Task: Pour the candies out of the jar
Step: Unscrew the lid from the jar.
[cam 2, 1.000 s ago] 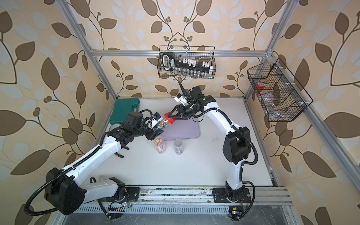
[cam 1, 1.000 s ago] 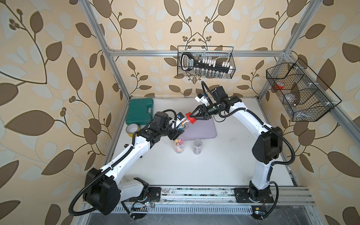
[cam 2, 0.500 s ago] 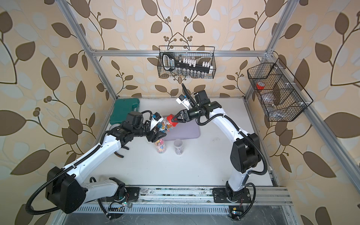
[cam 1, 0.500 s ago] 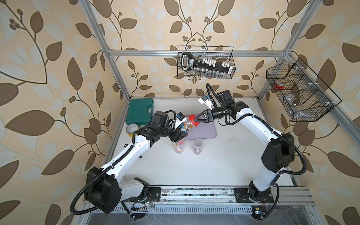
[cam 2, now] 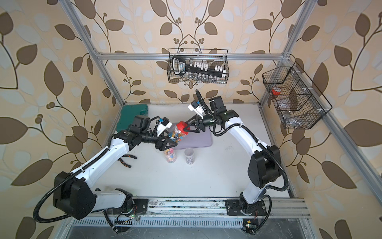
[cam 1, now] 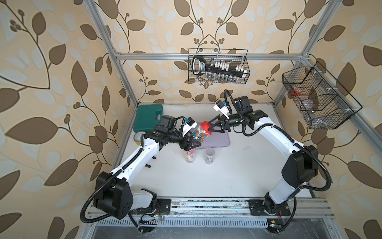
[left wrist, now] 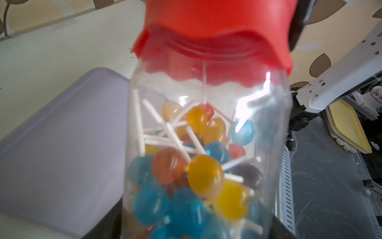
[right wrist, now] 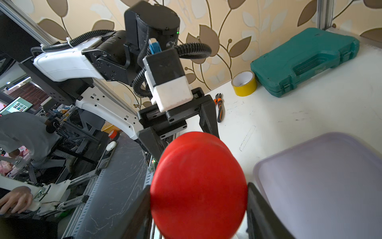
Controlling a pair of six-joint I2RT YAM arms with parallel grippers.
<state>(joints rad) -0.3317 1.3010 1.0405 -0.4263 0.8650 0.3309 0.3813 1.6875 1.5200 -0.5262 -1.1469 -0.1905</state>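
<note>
Swung outward, right end effector [cam 1: 209, 127] clamps clear jar's [cam 1: 197, 135] scalloped red lid [cam 1: 204, 125].

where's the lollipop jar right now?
In a top view, the clear plastic jar of lollipops hangs tilted above the lilac plastic tray's left edge, left end effector gripping its base, right end effector gripping its red cap.

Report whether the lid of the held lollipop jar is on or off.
On. In the left wrist view the red lid caps the jar, lollipops inside; the right tool is clamped on it.
</note>
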